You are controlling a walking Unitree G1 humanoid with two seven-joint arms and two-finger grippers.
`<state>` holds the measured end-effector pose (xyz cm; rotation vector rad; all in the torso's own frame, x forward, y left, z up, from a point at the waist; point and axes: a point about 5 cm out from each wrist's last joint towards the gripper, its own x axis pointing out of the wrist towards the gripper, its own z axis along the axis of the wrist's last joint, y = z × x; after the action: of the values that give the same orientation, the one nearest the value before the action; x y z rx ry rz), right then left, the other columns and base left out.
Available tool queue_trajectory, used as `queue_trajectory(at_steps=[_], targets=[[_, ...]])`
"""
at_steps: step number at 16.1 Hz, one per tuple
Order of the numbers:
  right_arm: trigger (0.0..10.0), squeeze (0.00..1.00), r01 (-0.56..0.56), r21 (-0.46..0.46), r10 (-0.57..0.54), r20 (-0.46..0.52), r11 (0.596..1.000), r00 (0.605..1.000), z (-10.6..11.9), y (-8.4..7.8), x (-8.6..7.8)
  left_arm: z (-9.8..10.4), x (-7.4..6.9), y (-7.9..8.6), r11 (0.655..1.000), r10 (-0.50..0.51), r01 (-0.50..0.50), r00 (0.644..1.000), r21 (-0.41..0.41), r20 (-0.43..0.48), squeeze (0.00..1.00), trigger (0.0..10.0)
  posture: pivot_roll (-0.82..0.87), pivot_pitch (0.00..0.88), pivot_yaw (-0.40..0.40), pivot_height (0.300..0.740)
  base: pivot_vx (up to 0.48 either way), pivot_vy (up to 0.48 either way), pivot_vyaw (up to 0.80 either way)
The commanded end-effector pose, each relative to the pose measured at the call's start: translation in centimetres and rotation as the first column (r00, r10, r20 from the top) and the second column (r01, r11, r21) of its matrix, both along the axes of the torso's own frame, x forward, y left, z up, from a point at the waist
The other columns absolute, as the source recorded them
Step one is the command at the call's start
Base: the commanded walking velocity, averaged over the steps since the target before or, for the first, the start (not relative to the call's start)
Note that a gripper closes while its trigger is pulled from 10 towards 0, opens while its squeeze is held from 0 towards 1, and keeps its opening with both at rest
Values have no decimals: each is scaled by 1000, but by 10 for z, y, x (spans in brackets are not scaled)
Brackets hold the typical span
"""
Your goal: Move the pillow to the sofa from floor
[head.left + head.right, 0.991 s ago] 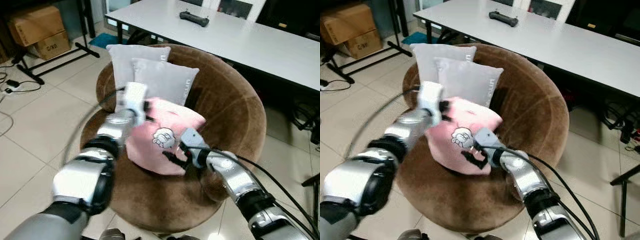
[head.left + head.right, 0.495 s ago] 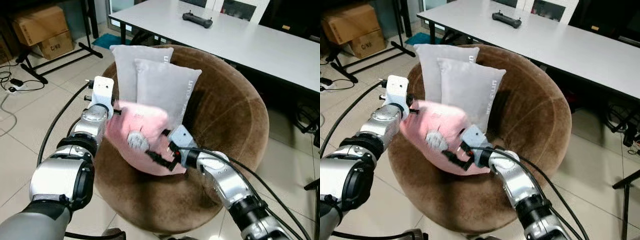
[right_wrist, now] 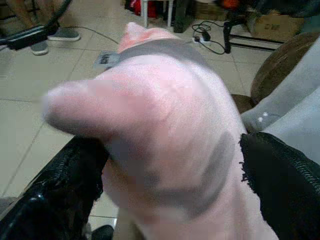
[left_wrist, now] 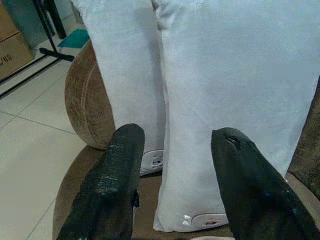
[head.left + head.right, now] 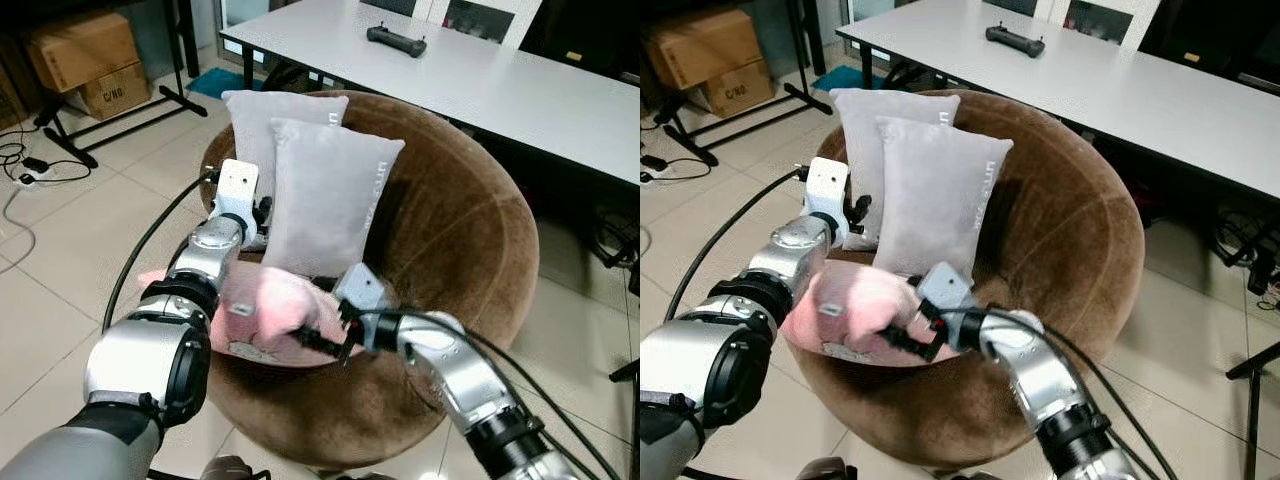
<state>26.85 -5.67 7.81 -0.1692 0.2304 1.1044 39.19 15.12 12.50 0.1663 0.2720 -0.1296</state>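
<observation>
- Since a moment ago, the soft pink pillow with a white tag (image 5: 262,318) has dropped from in front of the grey cushions to the front of the seat of the round brown plush sofa chair (image 5: 470,225), its left end hanging over the seat's edge.
- Right gripper (image 5: 322,342) has its jaws wide open around the pink pillow's right end; in the right wrist view the two black fingers (image 3: 52,195) stand wide apart on either side of the pink fabric.
- Left gripper (image 4: 172,165) has let go; its jaws stand apart, holding nothing, just before the two upright light grey cushions (image 5: 320,195) that lean on the sofa's back.
- Behind the sofa stands a long white counter (image 5: 500,85) with a black controller (image 5: 392,39) on it.
- Cardboard boxes (image 5: 88,62) sit on the tiled floor (image 5: 60,260) to the left.
</observation>
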Motion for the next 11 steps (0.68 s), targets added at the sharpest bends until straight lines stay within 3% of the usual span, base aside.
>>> queue_trajectory(at_steps=[1, 2, 4, 7, 8, 9, 10, 11], targets=[[10000, 0, -4, -10, 4, 1, 1000, 1000, 1, 2, -1, -7, -3, -4, 1000, -14, 14, 1000, -9, -18, 169, 10000, 21, 0, -80, 740, 0, 0, 0], [10000, 0, -6, -13, 6, -2, 1000, 1000, 0, 4, -1, -9, -4, -4, 1000, -17, 17, 1000, -18, -23, 0, 10000, 21, 0, -80, 740, 0, 0, 0], [10000, 0, 5, -17, -5, -11, 1000, 1000, 0, 4, 0, -10, -5, -2, 999, -20, 19, 1000, -40, -24, 0, 10000, 25, 0, -83, 740, 0, 0, 0], [10000, 0, 23, -13, -23, -20, 1000, 1000, 0, 4, 1, 3, -1, -2, 982, -86, 87, 996, -165, 17, 0, 10000, 30, 0, -87, 740, 0, 0, 0], [3765, 0, 32, 0, -32, -47, 999, 998, -1, 5, 2, 8, -1, -3, 966, -170, 176, 984, -188, 46, 0, 10000, 35, 0, -89, 740, 0, 0, 0], [1020, 0, 35, 9, -35, -62, 999, 997, -1, 6, 2, 7, -3, -1, 963, -200, 206, 978, -172, 51, 0, 10000, 42, 0, -92, 740, 0, 0, 0], [0, 0, 33, 14, -32, -73, 999, 997, -1, 7, 2, 6, -5, 1, 957, -229, 235, 972, -172, 57, 0, 10000, 42, 0, -92, 740, 0, 0, 0], [0, 0, 33, 15, -31, -74, 999, 997, -1, 7, 2, 5, -6, 2, 954, -235, 242, 970, -174, 60, 0, 10000, 47, 0, -96, 740, 0, 0, 0]])
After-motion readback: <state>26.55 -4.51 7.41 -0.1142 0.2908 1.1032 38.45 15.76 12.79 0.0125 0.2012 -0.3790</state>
